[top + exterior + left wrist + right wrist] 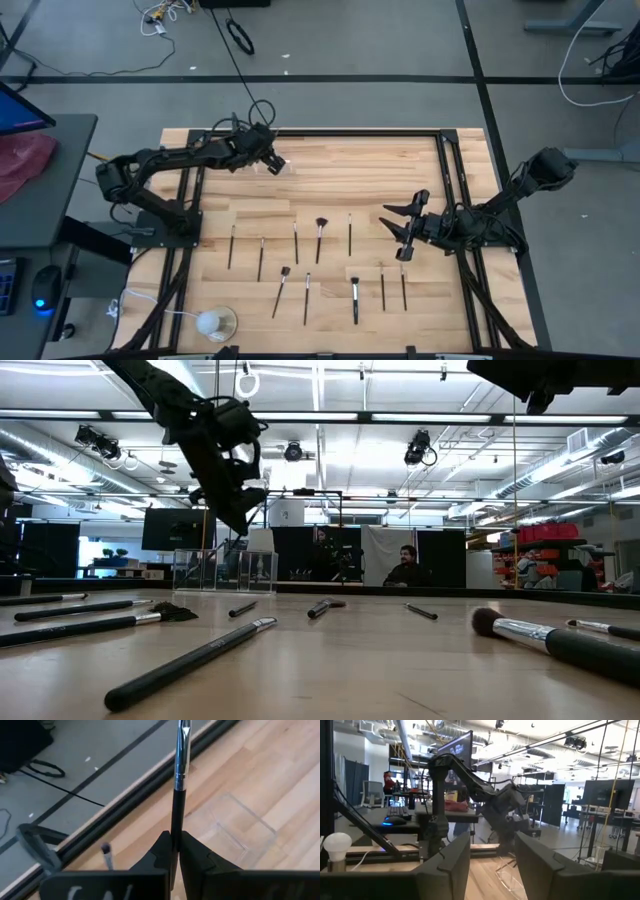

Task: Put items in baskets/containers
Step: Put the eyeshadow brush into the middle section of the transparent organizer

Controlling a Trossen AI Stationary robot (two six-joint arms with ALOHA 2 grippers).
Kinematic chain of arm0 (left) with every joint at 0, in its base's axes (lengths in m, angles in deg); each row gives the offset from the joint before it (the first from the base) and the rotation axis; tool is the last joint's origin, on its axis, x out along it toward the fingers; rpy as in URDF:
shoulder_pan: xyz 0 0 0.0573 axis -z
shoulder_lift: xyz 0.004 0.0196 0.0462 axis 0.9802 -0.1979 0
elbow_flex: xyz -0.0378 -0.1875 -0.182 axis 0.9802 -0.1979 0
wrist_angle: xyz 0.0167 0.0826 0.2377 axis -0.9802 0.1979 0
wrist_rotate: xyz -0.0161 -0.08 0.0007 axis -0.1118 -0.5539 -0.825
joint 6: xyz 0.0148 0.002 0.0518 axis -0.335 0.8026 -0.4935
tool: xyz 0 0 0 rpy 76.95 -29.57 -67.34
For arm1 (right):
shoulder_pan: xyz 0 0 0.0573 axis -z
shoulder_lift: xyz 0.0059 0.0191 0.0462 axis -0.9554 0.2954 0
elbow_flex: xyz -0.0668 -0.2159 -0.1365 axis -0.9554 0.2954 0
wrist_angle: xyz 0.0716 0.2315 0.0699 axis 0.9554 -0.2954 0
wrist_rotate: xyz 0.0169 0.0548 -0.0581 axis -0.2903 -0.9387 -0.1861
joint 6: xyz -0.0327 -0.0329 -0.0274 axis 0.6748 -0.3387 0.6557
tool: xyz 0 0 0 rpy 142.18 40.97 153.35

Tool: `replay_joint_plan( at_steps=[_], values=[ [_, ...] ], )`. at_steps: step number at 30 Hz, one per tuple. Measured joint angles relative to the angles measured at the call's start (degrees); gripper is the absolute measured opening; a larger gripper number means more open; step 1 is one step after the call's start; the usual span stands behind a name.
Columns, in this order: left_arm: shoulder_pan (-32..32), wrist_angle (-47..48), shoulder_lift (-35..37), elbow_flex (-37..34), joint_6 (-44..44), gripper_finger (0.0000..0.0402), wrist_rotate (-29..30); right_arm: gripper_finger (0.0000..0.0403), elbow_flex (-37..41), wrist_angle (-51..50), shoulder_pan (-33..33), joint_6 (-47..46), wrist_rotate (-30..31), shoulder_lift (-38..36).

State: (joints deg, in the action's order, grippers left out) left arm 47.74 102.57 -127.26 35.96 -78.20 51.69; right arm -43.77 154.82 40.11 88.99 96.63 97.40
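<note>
The pale wooden worktop (pixel 330 170) sits on grey floor, cables trailing beyond its far edge, a desk with a mouse to the left. Ceiling lights and dark monitors fill the room behind, where a seated person (pixel 405 572) shows. The left gripper (pixel 176 842) hangs above the far left part, jaws pinching a slim brush (pixel 179 780) by its handle, tip pointing away, over the clear holder (pixel 235 827) near the far edge. The right gripper (pixel 408 228) hovers right of centre with jaws spread and nothing between them. The other brushes (pixel 321 238) lie scattered across the middle and near side, apart from each other. A white light bulb rests at the near left corner.
</note>
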Motion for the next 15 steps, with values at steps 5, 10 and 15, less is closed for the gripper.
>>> replay_joint_plan(
  at_steps=[5,10,15],
  values=[
    [0.0,0.3,-1.9,0.0,0.0,0.0023,-0.6,0.0155,0.0,0.0,0.0,0.0,0.0,0.0],
    [-0.2,1.8,-3.4,0.0,0.4,0.0024,-0.8,0.0155,0.0,0.0,0.0,0.0,0.0,0.0],
    [-0.2,3.1,-4.1,0.0,0.7,0.0025,-0.9,0.0155,0.0,0.0,0.0,0.0,0.0,0.0]
  ],
)
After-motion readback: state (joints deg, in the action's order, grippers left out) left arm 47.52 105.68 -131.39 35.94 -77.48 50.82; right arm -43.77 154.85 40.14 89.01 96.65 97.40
